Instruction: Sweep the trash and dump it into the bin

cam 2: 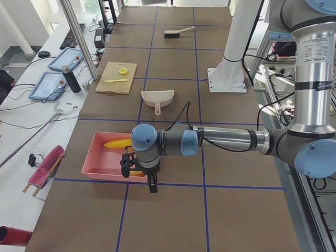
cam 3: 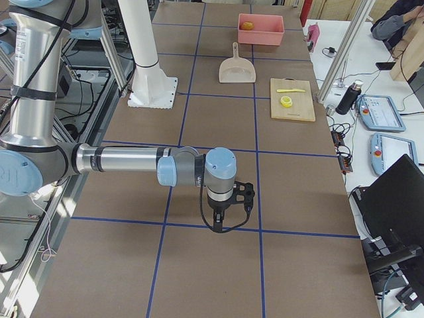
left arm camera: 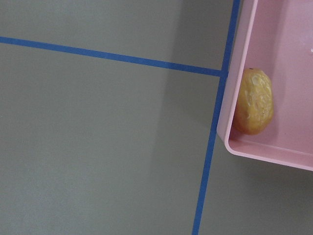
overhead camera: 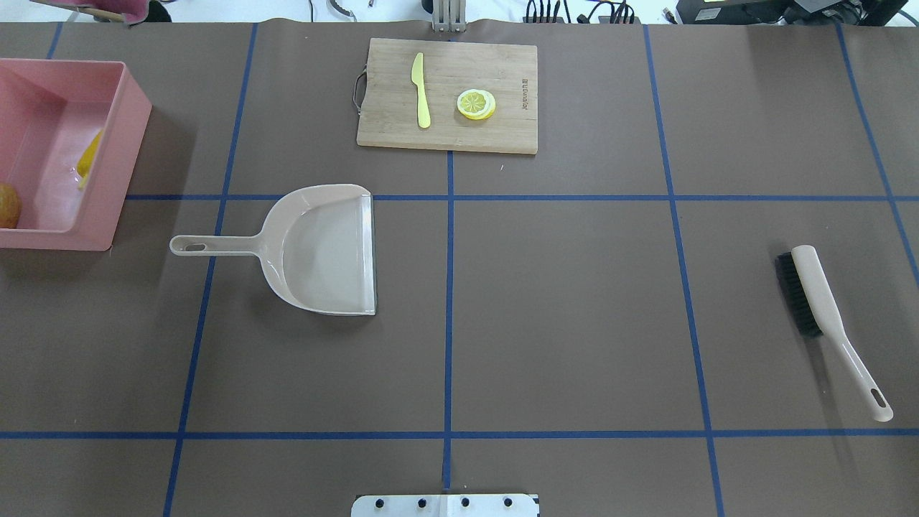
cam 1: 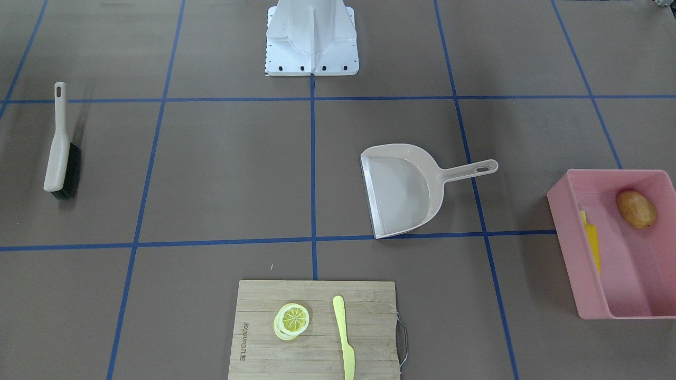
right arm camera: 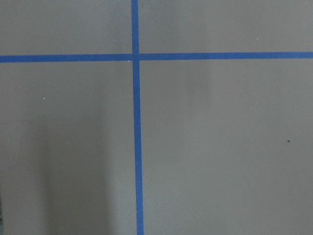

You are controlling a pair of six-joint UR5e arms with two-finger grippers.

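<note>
Read the overhead view with 12 o'clock pointing away from the robot. At the far left, your left gripper point(cam 2: 152, 188) hangs fingers-down just off the pink bin point(overhead camera: 118, 165), outside that view's edge. Only the side camera catches it, so you cannot tell whether its jaws are apart or together. The bin lies at roughly 2 o'clock from that gripper. The left wrist camera looks onto the bin's rounded corner, where the brown potato point(left arm camera: 253, 102) rests against the wall. The yellow corn cob point(overhead camera: 90, 154) lies inside along the wall nearest the dustpan, its long axis close to 12 to 6. You will not find the ginger root in any view; it may be hidden behind a wall. Moving right, the beige dustpan point(overhead camera: 323, 248) sits flat and empty, handle to 9 o'clock and mouth to 3. Up at 12 o'clock, the cutting board point(overhead camera: 445, 133) carries the plastic knife point(overhead camera: 421, 90) and the lemon slices point(overhead camera: 476, 104), neither of them trash. Far right, the brush point(overhead camera: 818, 294) lies with its handle toward 5 o'clock. Your right gripper point(cam 3: 216, 226) hovers over bare table beyond that, and its state is equally unreadable. I judge the dumping done or nearly so; anything left at the bin belongs to the left arm, by far the nearer.
</note>
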